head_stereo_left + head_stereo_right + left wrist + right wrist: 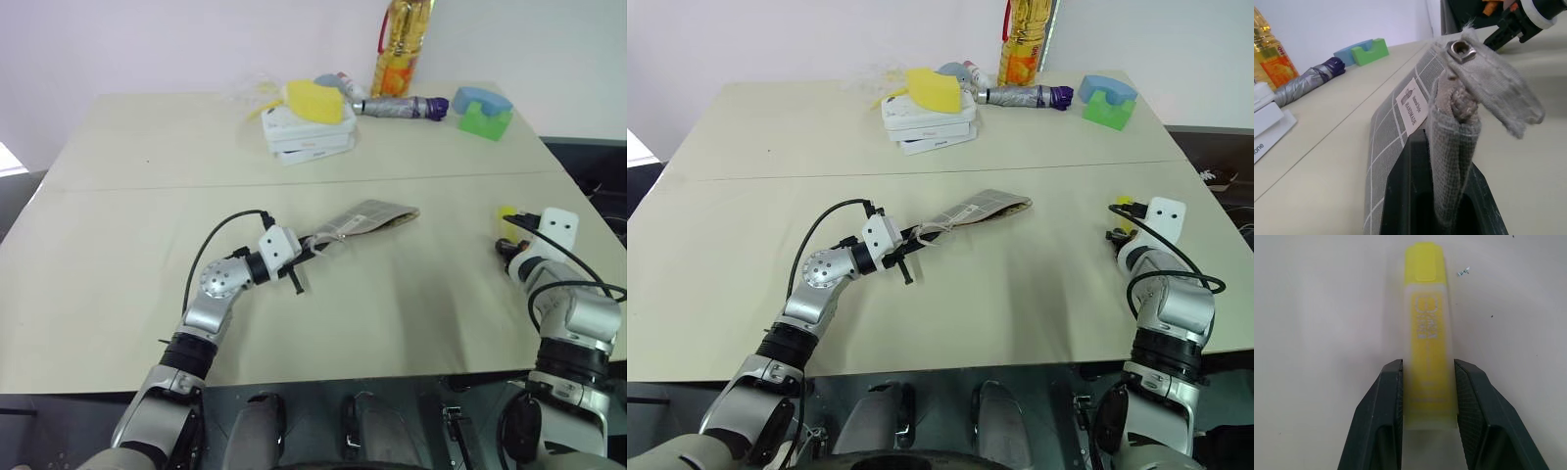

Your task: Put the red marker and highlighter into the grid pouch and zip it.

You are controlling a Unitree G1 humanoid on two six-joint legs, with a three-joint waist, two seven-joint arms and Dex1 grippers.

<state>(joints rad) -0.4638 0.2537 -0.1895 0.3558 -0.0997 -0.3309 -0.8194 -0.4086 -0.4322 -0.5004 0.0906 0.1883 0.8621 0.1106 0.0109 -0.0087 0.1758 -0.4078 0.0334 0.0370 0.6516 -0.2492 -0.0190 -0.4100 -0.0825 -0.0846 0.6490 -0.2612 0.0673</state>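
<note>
The highlighter (1428,333) lies flat on the bench (147,215) at its right side, long axis in line with the right pincer (1428,396), cap end pointing away. Its rear half sits between the two fingers (1386,416), which pinch its sides. The left pincer (906,247), pressed together, clamps the near-left end of the grid pouch (985,208) at mid-bench.

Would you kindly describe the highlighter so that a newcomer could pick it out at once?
Start at the table's right edge, where the right gripper reaches. Between its two black fingers lies the highlighter, a short, stubby pen. Its bright translucent yellow body sets it apart; the other yellow lump sits on white boxes at the far side.
</note>
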